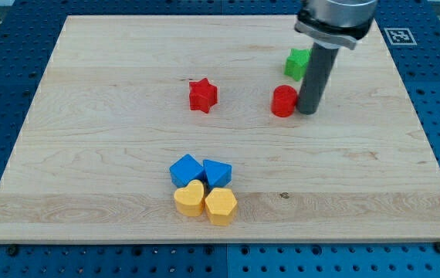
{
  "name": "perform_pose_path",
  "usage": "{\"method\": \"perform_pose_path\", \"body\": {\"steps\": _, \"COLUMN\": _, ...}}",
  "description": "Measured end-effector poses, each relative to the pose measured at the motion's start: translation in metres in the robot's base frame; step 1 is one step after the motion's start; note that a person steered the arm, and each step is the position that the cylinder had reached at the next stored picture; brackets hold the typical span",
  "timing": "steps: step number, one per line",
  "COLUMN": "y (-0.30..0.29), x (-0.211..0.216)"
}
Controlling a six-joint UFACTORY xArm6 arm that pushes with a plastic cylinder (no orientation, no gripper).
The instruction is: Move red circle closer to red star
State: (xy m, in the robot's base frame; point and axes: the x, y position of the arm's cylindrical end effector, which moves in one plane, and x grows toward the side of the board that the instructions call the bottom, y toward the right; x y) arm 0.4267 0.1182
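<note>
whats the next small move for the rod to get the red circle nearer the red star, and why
Probably a short push toward the view's left. My tip sits right against the red circle on its right side, and the red star lies to the left at nearly the same height in the view, with bare board between them. The green block behind stays out of that path.

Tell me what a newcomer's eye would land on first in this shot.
First the dark rod coming down from the view's top right, my tip right beside the red circle, on its right side. Next the red star, alone to the circle's left near the board's middle. Then the tight cluster at the view's bottom: two blue blocks above two yellow blocks.
</note>
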Motion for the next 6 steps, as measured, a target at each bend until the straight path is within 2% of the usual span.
{"method": "perform_pose_path", "body": {"steps": 2, "y": -0.036, "x": -0.003}}
{"method": "perform_pose_path", "body": {"steps": 3, "y": -0.011, "x": -0.033}}
{"method": "perform_pose_path", "body": {"steps": 4, "y": -0.011, "x": -0.039}}
{"method": "perform_pose_path", "body": {"steps": 6, "y": -0.031, "x": -0.018}}
